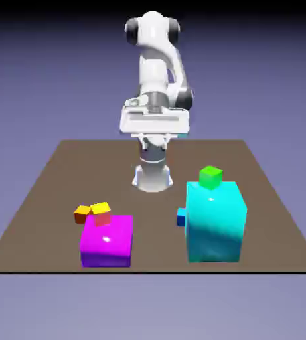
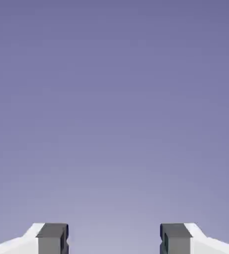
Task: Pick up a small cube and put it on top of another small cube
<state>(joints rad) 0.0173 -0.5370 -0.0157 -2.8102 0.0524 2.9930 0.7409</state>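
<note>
My gripper (image 2: 114, 239) is held wide apart with nothing between its fingertips (image 2: 52, 237); ahead of it I see only plain blue-violet backdrop. On the brown counter (image 1: 49, 192), the small blue cube (image 1: 180, 216) sits against the big cyan block (image 1: 215, 222), on the side toward the exterior view's left. A small green cube (image 1: 210, 176) rests on top of that block. Well apart, toward the exterior view's left, stands a magenta block (image 1: 107, 240), with a small orange cube (image 1: 82, 214) and a small yellow one (image 1: 101, 211) at its far edge.

The white arm (image 1: 156, 80) stands folded upright, its claw (image 2: 114, 239) spread wide, gripping nothing.
</note>
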